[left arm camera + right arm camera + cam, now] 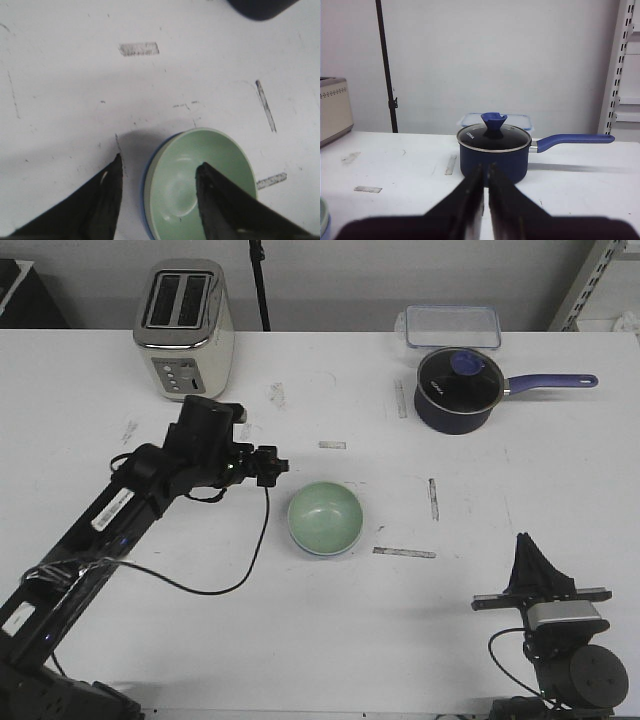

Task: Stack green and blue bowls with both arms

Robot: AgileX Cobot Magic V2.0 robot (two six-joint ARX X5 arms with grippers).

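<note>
White worktop point(330, 640), scuffed and marked with strips of tape, is filling the front view, with a toaster point(184, 328), a clear lidded container point(452, 326) and a navy saucepan point(458, 390) sitting along the far side before a pale wall.

Near the middle, the green bowl point(325, 517) is resting upright, and the left wrist view is showing a thin blue rim point(146, 192) peeking out beneath its edge, so the blue bowl is apparently nested under it already; the stack is looking done. Both bowls are looking glossy, stiff and light, probably slippery and liable to chip, so the rim wall is offering the safest hold, 1 finger inside and 1 outside.

The left pincer point(158, 170) is hanging released just beside the bowls, its jaws standing wide apart, wide enough to straddle the rim. 1 fingertip point(206, 172) is lying over the green interior and the other over bare worktop; whether either is touching the bowl, I cannot tell. It is gripping nothing.

The right pincer point(485, 172) is sitting clenched with its fingers pressed together, empty, parked well apart from the bowls at the near right corner and pointing toward the saucepan.
</note>
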